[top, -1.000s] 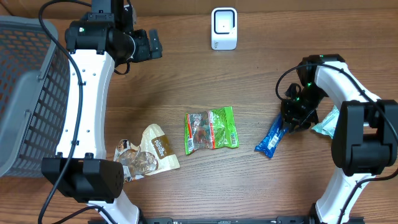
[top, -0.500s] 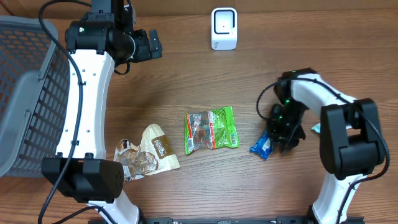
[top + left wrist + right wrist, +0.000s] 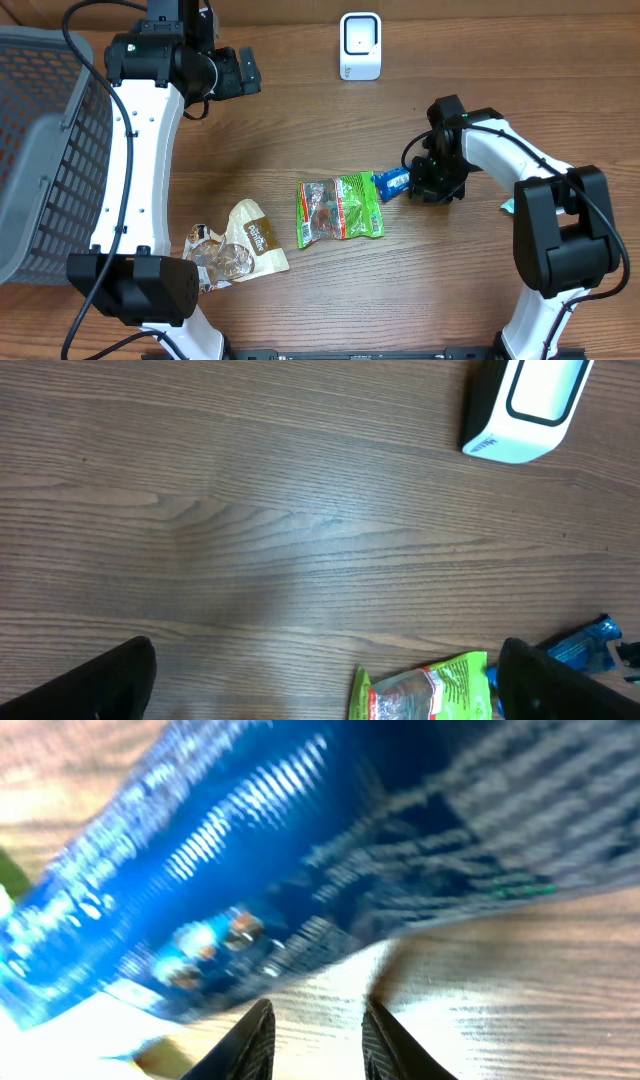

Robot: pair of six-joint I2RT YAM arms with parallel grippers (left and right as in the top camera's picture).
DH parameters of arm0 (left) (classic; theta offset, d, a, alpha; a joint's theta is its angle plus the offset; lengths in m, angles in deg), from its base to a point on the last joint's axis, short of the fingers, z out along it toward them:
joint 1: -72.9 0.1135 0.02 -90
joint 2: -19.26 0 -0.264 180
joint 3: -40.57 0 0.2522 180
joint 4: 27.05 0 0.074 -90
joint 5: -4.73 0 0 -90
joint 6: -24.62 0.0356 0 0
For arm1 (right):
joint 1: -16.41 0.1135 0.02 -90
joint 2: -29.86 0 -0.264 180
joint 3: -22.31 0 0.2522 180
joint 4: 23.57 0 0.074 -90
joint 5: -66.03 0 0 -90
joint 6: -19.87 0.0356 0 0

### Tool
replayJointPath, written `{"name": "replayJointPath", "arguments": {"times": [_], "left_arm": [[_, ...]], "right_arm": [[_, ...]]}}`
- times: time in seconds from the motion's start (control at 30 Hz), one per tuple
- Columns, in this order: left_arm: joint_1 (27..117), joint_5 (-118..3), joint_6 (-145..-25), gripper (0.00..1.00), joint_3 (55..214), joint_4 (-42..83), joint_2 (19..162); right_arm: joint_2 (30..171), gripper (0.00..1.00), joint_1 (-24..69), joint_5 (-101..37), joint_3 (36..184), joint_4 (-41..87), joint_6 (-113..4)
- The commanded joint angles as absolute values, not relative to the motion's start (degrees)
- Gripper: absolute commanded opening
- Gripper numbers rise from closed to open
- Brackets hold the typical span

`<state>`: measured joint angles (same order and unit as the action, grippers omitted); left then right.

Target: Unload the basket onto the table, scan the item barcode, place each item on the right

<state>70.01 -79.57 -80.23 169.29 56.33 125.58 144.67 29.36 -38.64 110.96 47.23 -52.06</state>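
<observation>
A blue snack packet (image 3: pixel 392 182) lies just right of a green packet (image 3: pixel 340 208) at mid table. My right gripper (image 3: pixel 420 185) is part shut against the blue packet's right end. Up close the blue packet (image 3: pixel 300 850) fills the top of the right wrist view, blurred, casting a shadow on the wood, and the gripper's (image 3: pixel 315 1010) narrow gap shows only table between the tips. The white barcode scanner (image 3: pixel 360 45) stands at the far edge. My left gripper (image 3: pixel 245 70) hovers open to the scanner's left, its fingers (image 3: pixel 110 680) wide apart over bare wood.
A tan snack packet (image 3: pixel 250 240) lies front left beside the left arm's base. A grey mesh basket (image 3: pixel 40 150) fills the left edge. A sliver of teal packet (image 3: pixel 508 207) shows behind the right arm. The left wrist view also catches the scanner (image 3: pixel 525 405) and green packet (image 3: pixel 430 690).
My right gripper has pushed the blue packet from the right side leftward and away from me, up to the green packet's right edge. The left arm has not moved.
</observation>
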Motion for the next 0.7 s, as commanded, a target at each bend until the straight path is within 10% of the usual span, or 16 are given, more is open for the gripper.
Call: {"name": "replayJointPath", "arguments": {"times": [0.0, 0.43, 0.67], "left_arm": [[69.77, -79.90, -80.80, 1.00, 170.10, 56.31, 125.71], [69.77, -79.92, -80.80, 1.00, 170.10, 56.31, 125.71], [69.77, -79.92, -80.80, 1.00, 170.10, 56.31, 125.71]], "right_arm": [[143.83, 0.31, 27.89, -34.47, 114.65, 48.71, -49.38], [142.13, 0.70, 22.04, -29.20, 124.40, 49.26, -71.41], [148.60, 0.74, 13.64, -42.25, 124.21, 48.08, -84.35]]}}
